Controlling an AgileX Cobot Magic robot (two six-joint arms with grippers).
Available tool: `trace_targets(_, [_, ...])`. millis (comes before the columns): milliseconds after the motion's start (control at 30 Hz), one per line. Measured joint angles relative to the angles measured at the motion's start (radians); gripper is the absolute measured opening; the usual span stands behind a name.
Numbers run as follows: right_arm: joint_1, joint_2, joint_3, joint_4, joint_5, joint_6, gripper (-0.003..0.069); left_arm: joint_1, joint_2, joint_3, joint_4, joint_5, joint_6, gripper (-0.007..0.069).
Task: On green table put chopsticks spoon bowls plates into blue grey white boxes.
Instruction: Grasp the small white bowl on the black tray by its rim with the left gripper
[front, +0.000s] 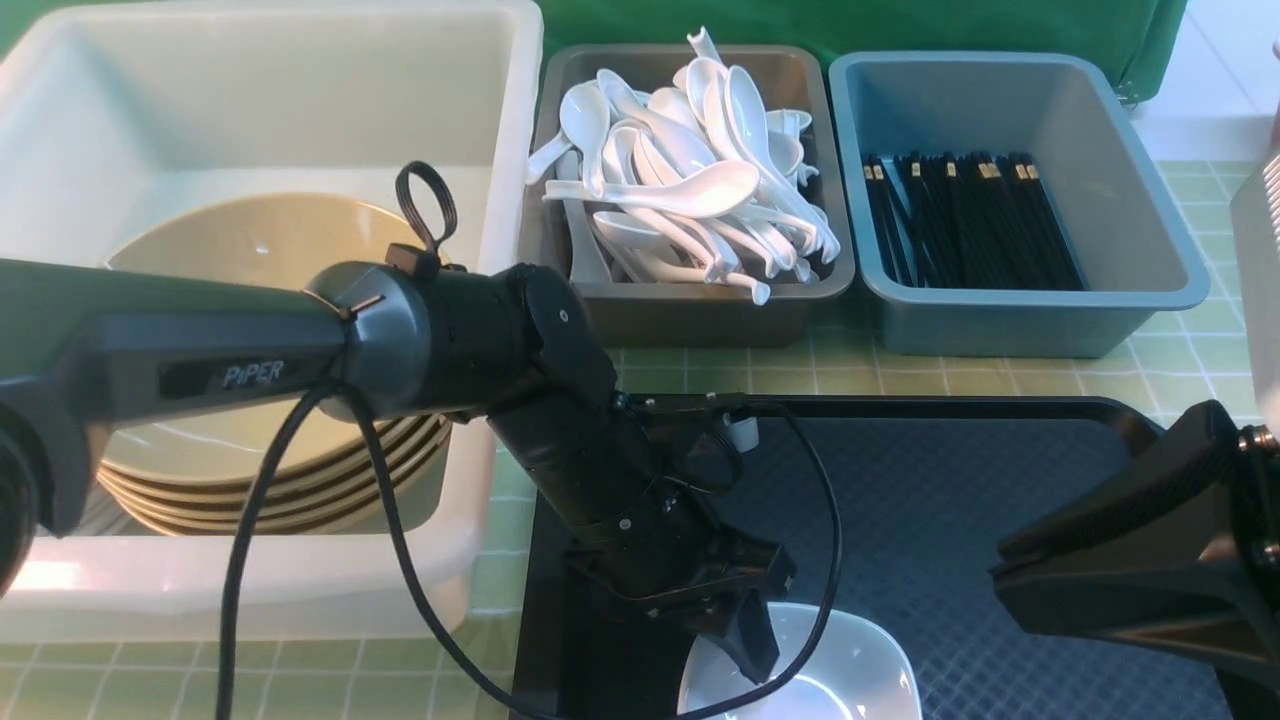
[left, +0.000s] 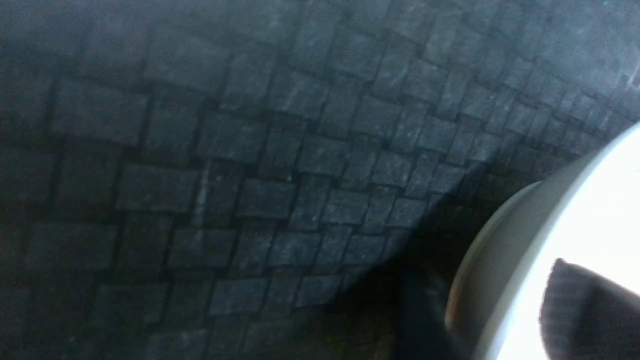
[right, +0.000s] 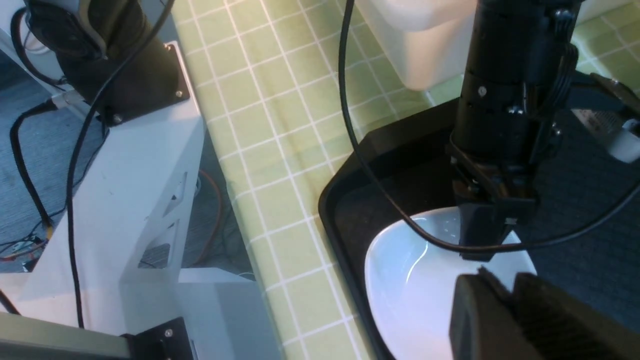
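left hand (front: 752, 640) lowered onto plate (front: 860, 665), one finger over its rim | plate on black tray (front: 1000, 480) | beyond hand: grey box (front: 700, 315) heaped with spoons (front: 690, 185) | beyond-right: blue-grey box (front: 1110, 150) holding chopsticks (front: 965, 220) | left: white box (front: 270, 90) with stacked bowls (front: 250, 250) | right hand (front: 1130, 575) apart, right

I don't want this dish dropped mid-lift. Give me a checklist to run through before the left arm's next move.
1. Left gripper on the small glossy white rounded-square plate: ok, one finger sits inside its rim.
2. Grip closed on plate: cannot tell, other finger hidden.
3. Right gripper out of the way: ok, shut, empty, off to the plate's right.
4. Black cable clear of plate: not ok, its loop hangs across it.
5. Room in the large white plastic tub: ok, open space above the stacked tan bowls.
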Motion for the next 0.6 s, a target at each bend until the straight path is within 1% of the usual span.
trace_targets(67, [0.0, 0.0, 0.0, -0.001, 0.0, 0.002, 0.0097, 0.002, 0.0, 0.0, -0.012, 0.001, 0.011, 0.0116])
trace_targets(100, [0.0, 0.0, 0.0, -0.001, 0.0, 0.002, 0.0098, 0.004, 0.0, 0.0, -0.018, 0.006, 0.018, 0.0078])
trace_targets(167, [0.0, 0.0, 0.0, -0.002, 0.0, 0.002, 0.0099, 0.013, -0.002, 0.0, -0.039, 0.027, 0.037, 0.0027])
trace_targets(200, [0.0, 0.0, 0.0, -0.003, 0.0, 0.002, 0.01, 0.019, -0.009, 0.0, -0.049, 0.036, 0.046, 0.0015])
trace_targets(333, [0.0, 0.0, 0.0, -0.003, 0.001, 0.002, 0.0102, 0.067, -0.062, -0.011, -0.079, 0.076, 0.082, 0.0015])
trace_targets(400, [0.0, 0.0, 0.0, 0.007, 0.001, -0.023, 0.0104, 0.113, -0.122, -0.037, -0.09, 0.104, 0.088, 0.0015])
trace_targets(500, [0.0, 0.004, 0.0, 0.092, -0.004, -0.153, 0.0106, 0.185, -0.225, -0.086, -0.098, 0.147, 0.088, 0.0015])
trace_targets(533, [0.0, 0.005, 0.0, 0.101, -0.005, -0.164, 0.0107, 0.196, -0.24, -0.092, -0.099, 0.152, 0.088, 0.0015])
trace_targets(567, [0.0, 0.018, -0.002, 0.17, -0.011, -0.23, 0.0107, 0.23, -0.292, -0.111, -0.098, 0.173, 0.088, 0.0015])
trace_targets(600, [0.0, 0.039, -0.012, 0.216, -0.01, -0.267, 0.0107, 0.27, -0.33, -0.122, -0.096, 0.197, 0.088, 0.0015])
